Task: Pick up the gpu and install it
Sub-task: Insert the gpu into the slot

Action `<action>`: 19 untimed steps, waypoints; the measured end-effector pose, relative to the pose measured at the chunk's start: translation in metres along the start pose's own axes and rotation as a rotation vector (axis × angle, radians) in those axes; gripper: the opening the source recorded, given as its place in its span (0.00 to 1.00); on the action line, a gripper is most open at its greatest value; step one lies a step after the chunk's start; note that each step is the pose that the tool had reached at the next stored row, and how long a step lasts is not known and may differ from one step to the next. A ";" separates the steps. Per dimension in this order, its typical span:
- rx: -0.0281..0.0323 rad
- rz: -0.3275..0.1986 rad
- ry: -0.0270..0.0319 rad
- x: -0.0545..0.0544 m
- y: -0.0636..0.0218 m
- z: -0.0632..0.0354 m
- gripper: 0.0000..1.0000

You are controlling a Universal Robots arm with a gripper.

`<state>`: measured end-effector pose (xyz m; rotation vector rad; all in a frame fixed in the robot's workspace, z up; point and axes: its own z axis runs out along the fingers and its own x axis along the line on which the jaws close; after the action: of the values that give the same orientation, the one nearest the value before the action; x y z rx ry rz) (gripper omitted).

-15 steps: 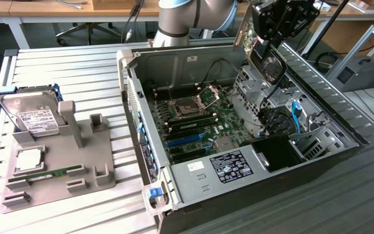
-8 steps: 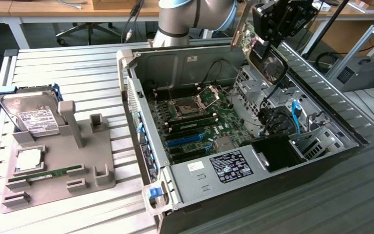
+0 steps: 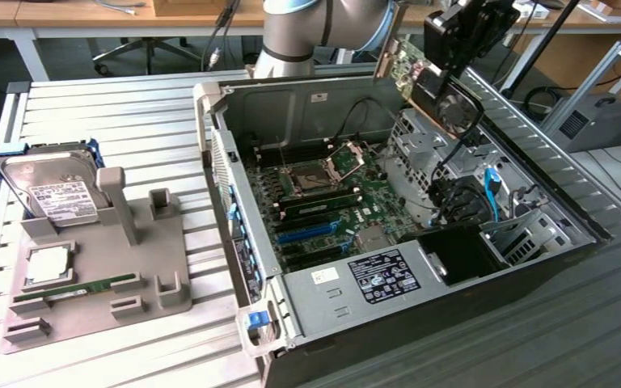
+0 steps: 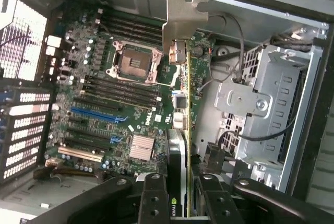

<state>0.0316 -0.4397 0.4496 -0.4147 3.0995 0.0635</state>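
The slim dark circuit card with silver end bracket [image 3: 432,85] was gripped edge-on by the black gripper [image 3: 468,36], which was hung above the open grey computer case [image 3: 322,301].

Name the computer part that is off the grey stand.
The gpu, held by the gripper above the open case; hard drive and memory stick sit on the stand.

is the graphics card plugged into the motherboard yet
No, the gripper holds the graphics card up in the air over the inside of the open computer case, well clear of the motherboard.
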 end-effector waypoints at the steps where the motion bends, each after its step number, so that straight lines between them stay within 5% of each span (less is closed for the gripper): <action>1: -0.0004 -0.018 0.0007 0.000 0.0000 0.0001 0.27; 10: -0.0036 -0.191 0.0074 0.000 0.0000 0.0004 0.27; 19: -0.0090 -0.475 0.0182 0.000 -0.0001 0.0009 0.27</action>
<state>0.0316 -0.4397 0.4487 -1.1362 2.9240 0.0670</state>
